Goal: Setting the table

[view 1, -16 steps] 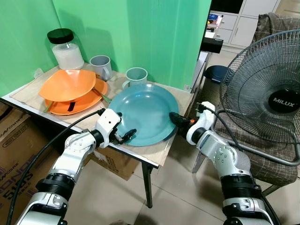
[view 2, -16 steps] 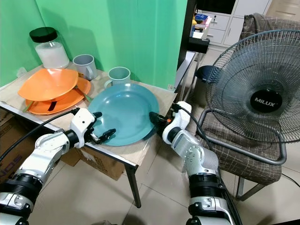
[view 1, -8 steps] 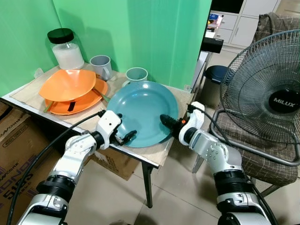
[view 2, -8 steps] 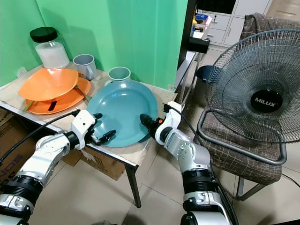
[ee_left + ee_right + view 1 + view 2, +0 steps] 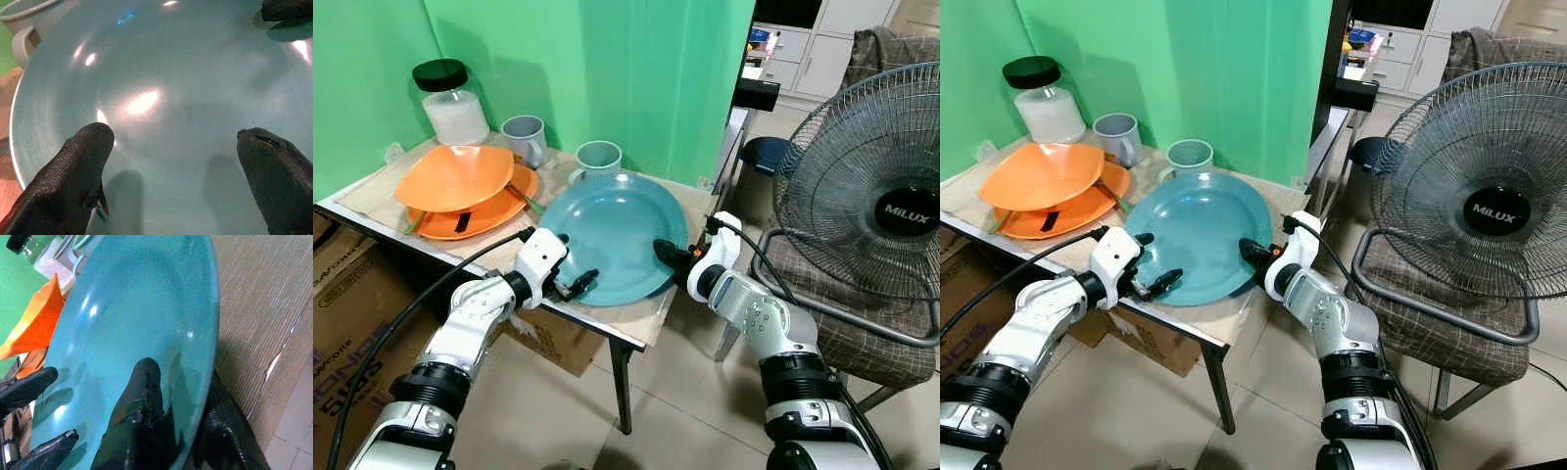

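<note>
A large teal plate (image 5: 612, 230) lies on the table's near right corner, its right edge raised a little off the mat. My right gripper (image 5: 668, 255) is shut on that right rim, with one finger (image 5: 142, 401) on top of the plate and the other (image 5: 225, 440) beneath it. My left gripper (image 5: 578, 284) hovers over the plate's near left edge. Its two fingers (image 5: 78, 161) stand wide apart and open above the glossy surface, holding nothing.
An orange bowl (image 5: 455, 176) rests on an orange plate (image 5: 484, 217) at the left, behind them a black-lidded jar (image 5: 450, 103). Two grey mugs (image 5: 525, 137) (image 5: 597, 159) stand behind the teal plate. A big floor fan (image 5: 891, 196) is close on the right, cardboard boxes (image 5: 342, 284) under the table.
My right gripper slid left along the plate's right rim, further onto the plate. The plate tipped up slightly on that side. The left gripper stayed nearly still.
</note>
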Robot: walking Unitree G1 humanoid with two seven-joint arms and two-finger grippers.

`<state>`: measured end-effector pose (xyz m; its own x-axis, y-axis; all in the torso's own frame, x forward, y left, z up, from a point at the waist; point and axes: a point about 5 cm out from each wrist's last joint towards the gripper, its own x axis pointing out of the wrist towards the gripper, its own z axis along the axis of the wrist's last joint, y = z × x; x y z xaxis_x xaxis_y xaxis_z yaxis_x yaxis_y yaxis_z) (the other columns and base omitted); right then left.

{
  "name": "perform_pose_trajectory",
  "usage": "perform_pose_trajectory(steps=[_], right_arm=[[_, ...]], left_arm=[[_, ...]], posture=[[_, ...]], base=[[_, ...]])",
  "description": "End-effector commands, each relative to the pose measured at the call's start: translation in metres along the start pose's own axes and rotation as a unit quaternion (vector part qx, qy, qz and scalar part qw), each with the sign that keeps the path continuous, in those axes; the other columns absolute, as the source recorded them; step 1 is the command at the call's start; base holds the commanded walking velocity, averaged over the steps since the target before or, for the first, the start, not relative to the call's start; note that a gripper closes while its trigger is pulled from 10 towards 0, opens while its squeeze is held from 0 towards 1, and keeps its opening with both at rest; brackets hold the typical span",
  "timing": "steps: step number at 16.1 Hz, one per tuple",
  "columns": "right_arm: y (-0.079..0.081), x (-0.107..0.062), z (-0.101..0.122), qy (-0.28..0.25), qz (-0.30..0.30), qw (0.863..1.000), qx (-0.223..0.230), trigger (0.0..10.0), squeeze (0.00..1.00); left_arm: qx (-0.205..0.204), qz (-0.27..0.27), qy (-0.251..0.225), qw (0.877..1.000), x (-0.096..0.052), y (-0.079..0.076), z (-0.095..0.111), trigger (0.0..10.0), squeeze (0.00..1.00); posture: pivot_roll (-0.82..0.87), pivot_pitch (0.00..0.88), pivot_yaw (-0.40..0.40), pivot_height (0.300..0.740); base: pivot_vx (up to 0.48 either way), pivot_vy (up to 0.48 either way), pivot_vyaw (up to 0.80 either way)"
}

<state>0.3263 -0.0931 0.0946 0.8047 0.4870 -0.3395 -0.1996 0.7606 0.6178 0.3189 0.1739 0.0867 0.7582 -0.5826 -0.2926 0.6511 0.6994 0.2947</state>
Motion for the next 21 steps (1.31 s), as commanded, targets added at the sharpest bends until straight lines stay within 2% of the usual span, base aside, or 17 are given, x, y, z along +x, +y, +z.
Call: perform_pose_trajectory(steps=[1, 4, 6, 7, 9, 10, 11, 12, 13, 14, 15, 16, 17, 18, 19, 20, 21], right_arm=[[0.003, 0.002, 0.006, -0.007, 0.004, 1.0, -0.001, 0.0, 0.0], [0.004, 0.002, 0.009, -0.017, 0.01, 1.0, 0.008, 0.0, 0.0], [0.003, 0.001, 0.011, -0.024, 0.009, 0.999, 0.019, 0.0, 0.0], [0.001, -0.001, 0.013, -0.032, 0.008, 0.999, 0.028, 0.0, 0.0], [0.0, -0.003, 0.018, -0.041, 0.008, 0.999, 0.033, 0.0, 0.0], [0.001, -0.008, 0.025, -0.054, 0.017, 0.998, 0.032, 0.0, 0.0], [0.002, -0.016, 0.033, -0.072, 0.023, 0.997, 0.026, 0.0, 0.0], [0.002, -0.02, 0.036, -0.079, 0.025, 0.996, 0.021, 0.0, 0.0], [0.002, -0.029, 0.043, -0.095, 0.028, 0.995, 0.007, 0.0, 0.0], [0.006, -0.054, 0.058, -0.134, 0.038, 0.99, -0.03, 0.0, 0.0], [0.008, -0.061, 0.061, -0.143, 0.04, 0.988, -0.04, 0.0, 0.0], [0.012, -0.079, 0.065, -0.157, 0.045, 0.984, -0.075, 0.0, 0.0], [0.017, -0.105, 0.07, -0.191, 0.051, 0.972, -0.124, 0.0, 0.0], [0.023, -0.124, 0.071, -0.214, 0.06, 0.963, -0.152, 0.9, 0.0], [0.026, -0.143, 0.07, -0.234, 0.054, 0.957, -0.161, 10.0, 0.0], [0.025, -0.158, 0.069, -0.252, 0.015, 0.947, -0.198, 10.0, 0.0], [0.022, -0.168, 0.069, -0.271, -0.025, 0.939, -0.21, 10.0, 0.0]], left_arm=[[0.006, -0.005, 0.015, 1.0, 0.001, -0.002, -0.005, 10.0, 0.0], [0.009, 0.008, 0.004, 1.0, 0.002, 0.002, 0.001, 10.0, 0.0], [-0.011, 0.018, -0.016, 1.0, 0.004, 0.008, 0.01, 10.0, 0.0], [-0.027, 0.024, -0.037, 0.999, 0.005, 0.012, 0.019, 10.0, 1.0], [-0.021, 0.03, -0.073, 0.997, 0.007, 0.017, 0.036, 10.0, 1.0], [-0.022, 0.044, -0.111, 0.993, 0.008, 0.021, 0.054, 10.0, 1.0], [-0.038, 0.046, -0.16, 0.985, 0.007, 0.024, 0.078, 10.0, 0.16], [-0.045, 0.045, -0.179, 0.982, 0.006, 0.024, 0.087, 10.0, 0.16], [-0.054, 0.039, -0.208, 0.976, 0.004, 0.023, 0.103, 10.0, 0.0], [-0.05, 0.038, -0.225, 0.972, 0.0, 0.019, 0.119, 10.0, 0.0], [-0.047, 0.039, -0.224, 0.973, -0.001, 0.017, 0.121, 10.0, 0.0], [-0.039, 0.04, -0.219, 0.974, -0.005, 0.011, 0.122, 10.0, 0.0], [-0.038, 0.042, -0.213, 0.976, -0.011, 0.002, 0.123, 10.0, 0.0], [-0.032, 0.051, -0.198, 0.978, -0.015, -0.003, 0.122, 10.0, 0.0], [-0.036, 0.076, -0.185, 0.979, -0.018, -0.007, 0.118, 10.0, 0.0], [-0.051, 0.109, -0.175, 0.977, -0.019, -0.007, 0.116, 10.0, 0.0], [-0.054, 0.141, -0.168, 0.974, -0.021, -0.006, 0.113, 10.0, 0.0]], posture=[[0.02, 0.0, 0.024, 0.74], [0.02, 0.0, 0.025, 0.74], [0.02, 0.0, 0.027, 0.74], [0.02, 0.0, 0.027, 0.74], [0.02, 0.0, 0.033, 0.74], [0.02, 0.0, 0.039, 0.74], [0.01, 0.0, 0.05, 0.74], [0.01, 0.0, 0.053, 0.74], [0.0, 0.0, 0.062, 0.74], [-0.02, 0.0, 0.076, 0.74], [-0.02, 0.0, 0.08, 0.74], [-0.04, 0.0, 0.091, 0.74], [-0.05, 0.0, 0.09, 0.74], [-0.05, 0.0, 0.087, 0.74], [-0.06, 0.0, 0.081, 0.74], [-0.06, 0.0, 0.081, 0.74], [-0.05, 0.0, 0.076, 0.74]], base=[[0.0, 0.0, 0.0], [0.0, 0.0, 0.0], [0.0, 0.0, 0.0], [0.0, 0.0, 0.0], [0.0, 0.0, 0.0], [0.0, 0.0, 0.0], [0.0, 0.0, 0.0], [0.0, 0.0, 0.0], [0.0, 0.0, 0.0], [0.0, 0.0, 0.0], [0.0, 0.0, 0.0], [0.0, 0.0, 0.0], [0.0, 0.0, 0.0], [0.0, 0.0, 0.0], [0.0, 0.0, 0.0], [0.0, 0.0, 0.0], [0.0, 0.0, 0.0]])
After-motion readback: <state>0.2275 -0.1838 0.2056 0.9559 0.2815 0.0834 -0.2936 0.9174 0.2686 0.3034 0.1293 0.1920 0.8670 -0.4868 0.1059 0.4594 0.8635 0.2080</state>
